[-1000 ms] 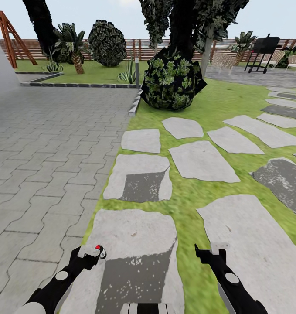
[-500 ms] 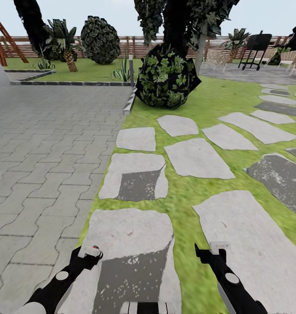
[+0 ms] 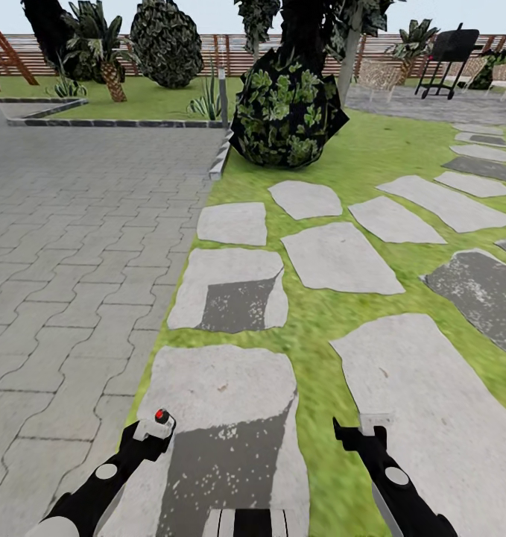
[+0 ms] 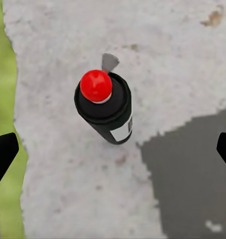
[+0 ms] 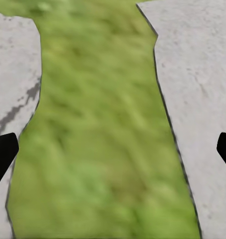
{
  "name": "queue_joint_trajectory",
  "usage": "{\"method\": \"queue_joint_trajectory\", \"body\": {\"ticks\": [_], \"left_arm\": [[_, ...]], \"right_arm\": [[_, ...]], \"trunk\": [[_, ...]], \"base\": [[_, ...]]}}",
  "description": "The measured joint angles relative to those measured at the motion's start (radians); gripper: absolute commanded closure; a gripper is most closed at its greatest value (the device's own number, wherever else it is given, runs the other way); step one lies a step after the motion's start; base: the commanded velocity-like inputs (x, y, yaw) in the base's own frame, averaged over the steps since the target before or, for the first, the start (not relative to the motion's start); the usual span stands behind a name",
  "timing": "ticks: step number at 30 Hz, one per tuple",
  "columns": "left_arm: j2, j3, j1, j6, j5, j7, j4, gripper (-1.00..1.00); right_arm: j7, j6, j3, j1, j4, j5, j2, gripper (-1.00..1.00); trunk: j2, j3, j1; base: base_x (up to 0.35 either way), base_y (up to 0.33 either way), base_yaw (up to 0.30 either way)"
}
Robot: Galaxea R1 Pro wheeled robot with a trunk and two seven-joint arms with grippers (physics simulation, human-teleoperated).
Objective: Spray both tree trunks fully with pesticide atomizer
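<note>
- Grey brick paving fills the left of the head view.
- Pale stepping stones lie scattered across the centre and right.
- A broad-leaved bush stands at upper centre.
- A black grill sits at upper right.
- A small palm grows at upper left.

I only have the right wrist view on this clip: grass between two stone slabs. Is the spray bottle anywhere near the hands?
Observer: Yes. In the left wrist view a black spray bottle with a red cap sits between the fingertips of the left hand, over a pale slab.
Operator: Gripped?
Observer: The fingertips stand clear of its sides there, so the hand looks open.
Operator: What lies ahead?
Observer: In the head view, a broad-leaved bush stands beyond the stepping stones, with a wooden fence behind.
</note>
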Motion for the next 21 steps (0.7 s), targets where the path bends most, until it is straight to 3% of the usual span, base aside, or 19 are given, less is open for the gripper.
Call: {"method": "queue_joint_trajectory", "body": {"ticks": [21], "left_arm": [[0.001,0.001,0.000,0.000,0.000,0.000,0.000,-1.00]], "right_arm": [[0.000,0.000,0.000,0.000,0.000,0.000,0.000,-1.00]], "trunk": [[0.000,-0.002,0.000]], "base": [[0.062,0.000,0.000]]}}
